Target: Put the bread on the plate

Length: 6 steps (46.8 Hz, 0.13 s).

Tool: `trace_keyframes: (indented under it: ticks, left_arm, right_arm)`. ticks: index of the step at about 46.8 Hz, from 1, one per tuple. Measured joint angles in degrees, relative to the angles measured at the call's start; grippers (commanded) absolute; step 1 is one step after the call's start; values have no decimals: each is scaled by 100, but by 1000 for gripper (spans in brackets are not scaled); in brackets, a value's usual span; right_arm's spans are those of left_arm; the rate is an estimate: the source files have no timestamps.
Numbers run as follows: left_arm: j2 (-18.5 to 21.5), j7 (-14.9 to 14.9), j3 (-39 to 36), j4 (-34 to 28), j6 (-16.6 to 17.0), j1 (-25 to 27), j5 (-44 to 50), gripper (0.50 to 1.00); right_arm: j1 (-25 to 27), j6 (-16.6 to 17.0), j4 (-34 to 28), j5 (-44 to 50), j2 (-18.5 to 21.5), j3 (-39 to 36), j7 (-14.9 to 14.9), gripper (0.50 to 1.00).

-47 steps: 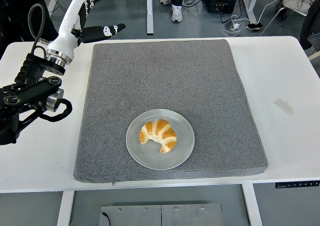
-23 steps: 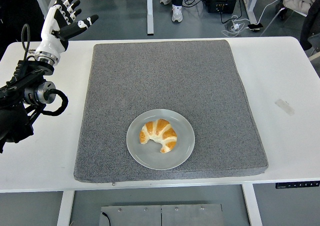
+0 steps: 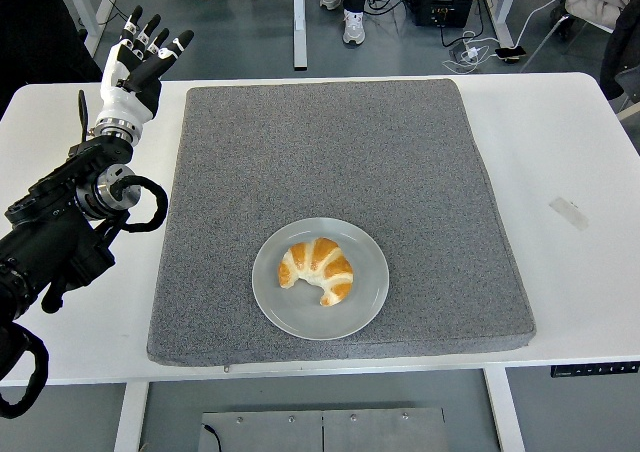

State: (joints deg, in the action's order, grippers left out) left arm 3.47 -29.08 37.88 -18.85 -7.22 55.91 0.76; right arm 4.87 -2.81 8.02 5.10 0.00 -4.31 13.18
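A golden croissant (image 3: pixel 317 269) lies on a round grey plate (image 3: pixel 369 288), a little left of its centre. The plate rests on the grey mat (image 3: pixel 330 152) near its front edge. My left hand (image 3: pixel 143 60) is raised at the table's far left corner, fingers spread and holding nothing, far from the plate. Its black arm (image 3: pixel 70 222) runs down the left side of the table. My right arm is out of view.
A small strip of tape (image 3: pixel 569 213) lies on the white table (image 3: pixel 570 142) to the right of the mat. People's feet (image 3: pixel 353 24), table legs and cables show on the floor beyond the table.
My left hand has swung from lying sideways over the mat's far left corner to upright with fingers spread. The arm has shifted toward the mat. The croissant and plate have not moved.
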Motion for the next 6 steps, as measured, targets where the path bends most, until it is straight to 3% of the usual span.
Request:
trace_keyframes:
  ticks: [6]
  left_arm:
    - [-27,0,230,247,-75,-2,51,960]
  right_arm:
    - [-46,6,12,0,0,3,1,1000]
